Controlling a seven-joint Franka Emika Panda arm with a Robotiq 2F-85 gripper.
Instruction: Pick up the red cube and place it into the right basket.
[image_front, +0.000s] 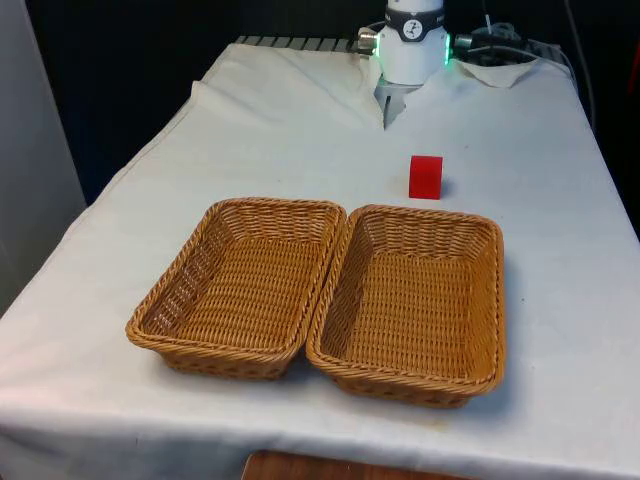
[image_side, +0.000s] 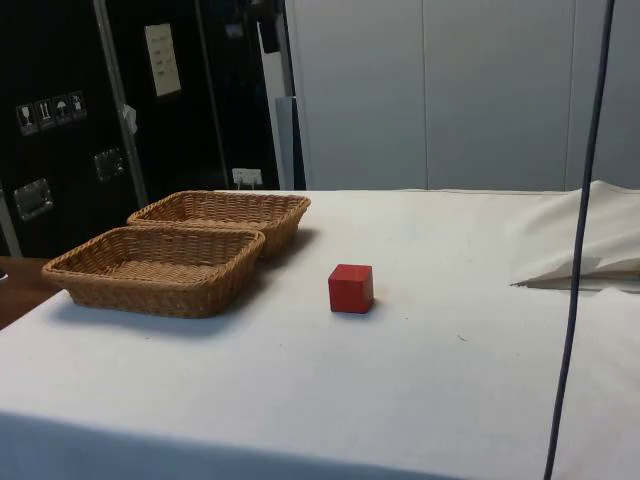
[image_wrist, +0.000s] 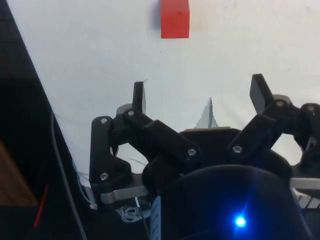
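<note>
1. Nearest in the front view, 2 shallow rectangular woven wicker baskets stand side by side on the white tablecloth (image_front: 560, 200), their long rims touching or nearly so. The left wicker basket (image_front: 160, 305) lies toward the front view's left and the right wicker basket (image_front: 490, 300) toward the front view's right. Both hold nothing.
2. Beyond the right wicker basket, just past its far rim, the small red cube (image_front: 425, 177) rests flat on the cloth, apart from the basket. In the side view the cube (image_side: 351, 288) sits on open cloth, near the 2 baskets but touching neither.
3. Farther still, the white arm base (image_front: 412, 45) stands at the table's far end, where the cloth folds around it.
4. In the wrist view the black 2-finger gripper (image_wrist: 198, 94) hangs above bare cloth with its jaws spread wide and nothing between them. The red cube (image_wrist: 175, 18) lies ahead of the fingertips (image_wrist: 138, 95), well apart from them.
</note>
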